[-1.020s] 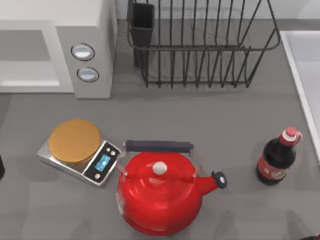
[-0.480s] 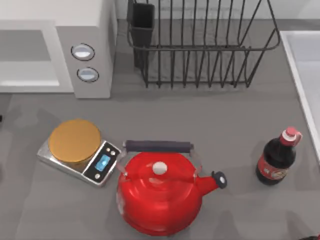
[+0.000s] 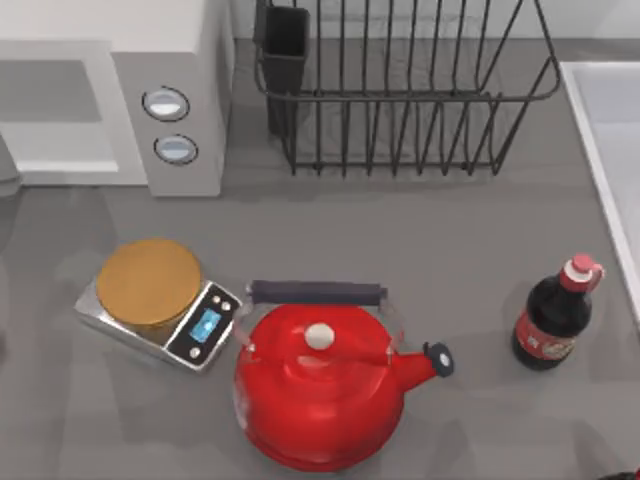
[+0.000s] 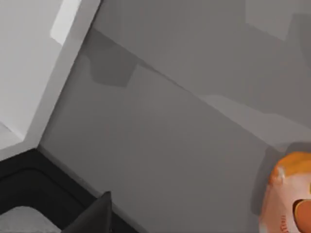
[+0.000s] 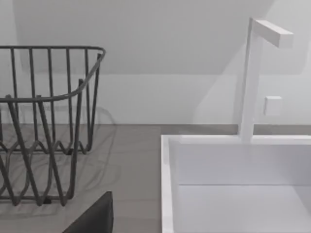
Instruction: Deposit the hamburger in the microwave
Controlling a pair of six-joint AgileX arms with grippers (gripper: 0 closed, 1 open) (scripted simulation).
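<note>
Kettle (image 3: 318, 385) & scale (image 3: 160, 303) front of microwave (image 3: 130, 90)

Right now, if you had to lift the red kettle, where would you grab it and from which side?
Probably the dark handle bar of the red kettle, from straight above. It is a slim straight bar running left to right, so fingers could close across it. The round body looks too wide.

A rendered kitchen. A grey worktop (image 3: 400, 230) carries a white microwave (image 3: 170, 60) with two round dials at the upper left of the frame, a black wire dish rack (image 3: 400, 100) at the top middle, a white sink (image 3: 610, 150) at the right edge, a red kettle (image 3: 320, 385) and a small kitchen scale (image 3: 160, 300) at the lower left, and a dark bottle (image 3: 553, 315) at the right.
</note>
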